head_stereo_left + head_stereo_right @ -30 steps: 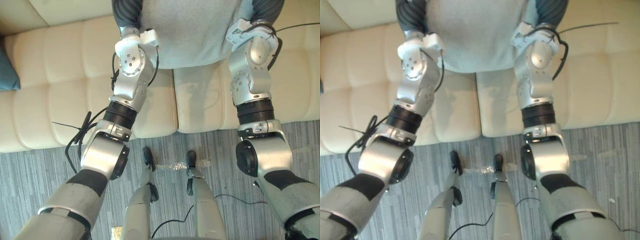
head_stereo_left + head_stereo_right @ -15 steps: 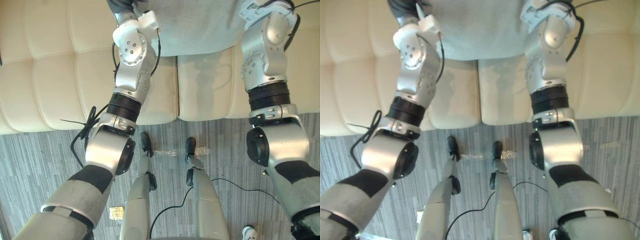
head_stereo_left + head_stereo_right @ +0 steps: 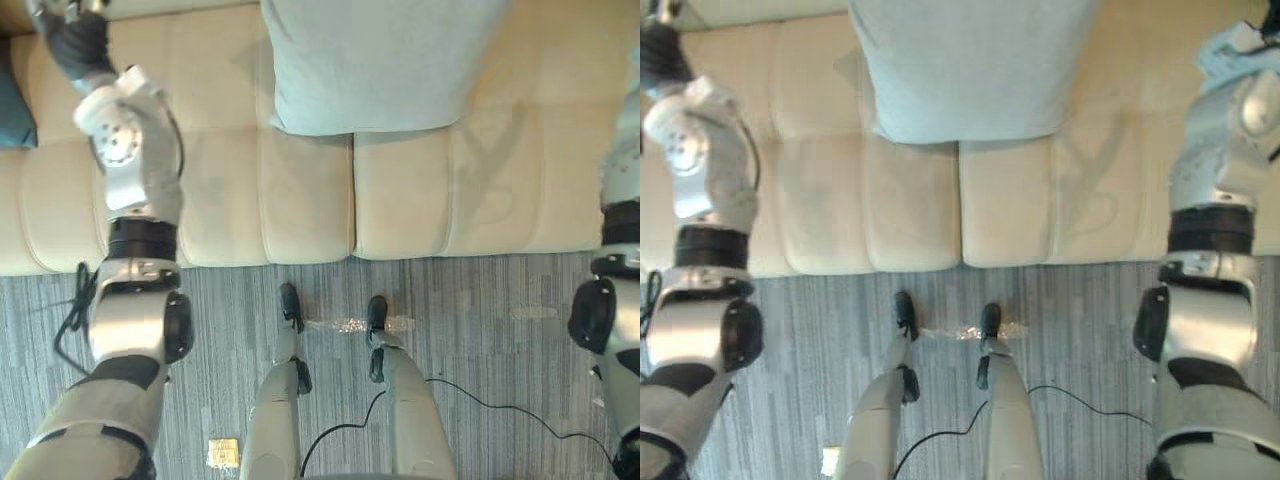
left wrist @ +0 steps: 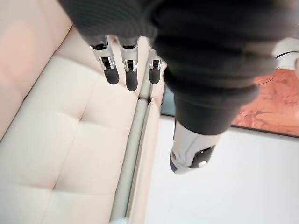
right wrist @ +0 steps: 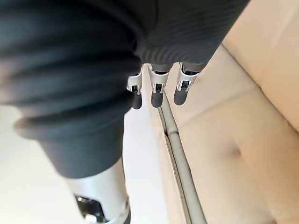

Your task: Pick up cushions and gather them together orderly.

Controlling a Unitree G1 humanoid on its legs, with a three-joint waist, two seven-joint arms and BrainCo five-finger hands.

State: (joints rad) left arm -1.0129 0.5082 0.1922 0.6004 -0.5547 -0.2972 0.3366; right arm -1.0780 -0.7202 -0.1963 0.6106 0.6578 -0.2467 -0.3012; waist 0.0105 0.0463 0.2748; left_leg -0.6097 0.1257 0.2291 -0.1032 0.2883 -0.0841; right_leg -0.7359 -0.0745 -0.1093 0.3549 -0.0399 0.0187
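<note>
The pale grey cushion [image 3: 375,65] stands upright on the seat of the cream sofa [image 3: 300,205]. It sits at the middle of the seat and spans the seam between two seat sections. Its near edge runs roughly parallel to the front of the seat, and its far edge is cut off by the frame. Neither hand touches it.

A teal cushion [image 3: 12,110] lies at the far left end of the seat, well apart from the pale grey cushion.

The left hand [image 4: 125,70] is over the left part of the sofa, near the teal cushion. Its fingers are straight and side by side, above bare upholstery, and hold nothing.

The right hand [image 5: 156,88] is over the right part of the sofa. Its fingers are likewise extended, above bare upholstery, and hold nothing.

A grey striped carpet [image 3: 480,320] lies in front of the sofa.
</note>
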